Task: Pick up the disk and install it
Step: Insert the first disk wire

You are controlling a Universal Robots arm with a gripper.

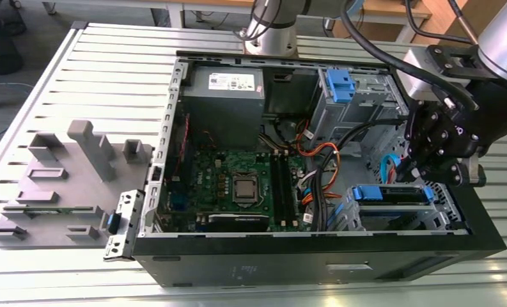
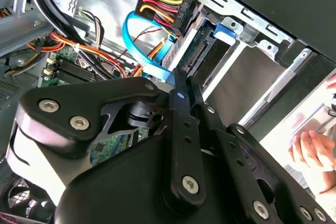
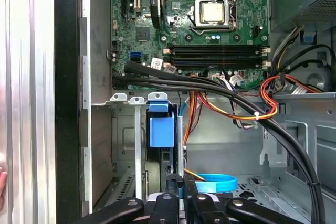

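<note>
A grey moulded fixture [image 1: 66,185] lay just outside the open computer case [image 1: 321,265], on the exterior view's left. Inside the case sat the motherboard [image 1: 236,185]. Further right, the disk [image 1: 391,194] rested in the case's corner bay. The gripper [image 2: 182,80] hung just beside it, fingers pressed together, gripping nothing.

Tally, as I count it:

- computer case [image 1: 321,259]: 1
- motherboard [image 1: 227,173]: 1
- processor socket [image 3: 212,13]: 1
- memory slots [image 3: 215,56]: 4
- power supply [image 1: 226,89]: 1
- grey fixture plate [image 1: 57,185]: 1
- blue plastic drive-bay tabs in the exterior view: 3, upper tab [image 1: 339,84] and two lower tabs [image 1: 390,194]
- disk [image 2: 197,53]: 1
- my gripper [image 2: 184,85]: 1
</note>
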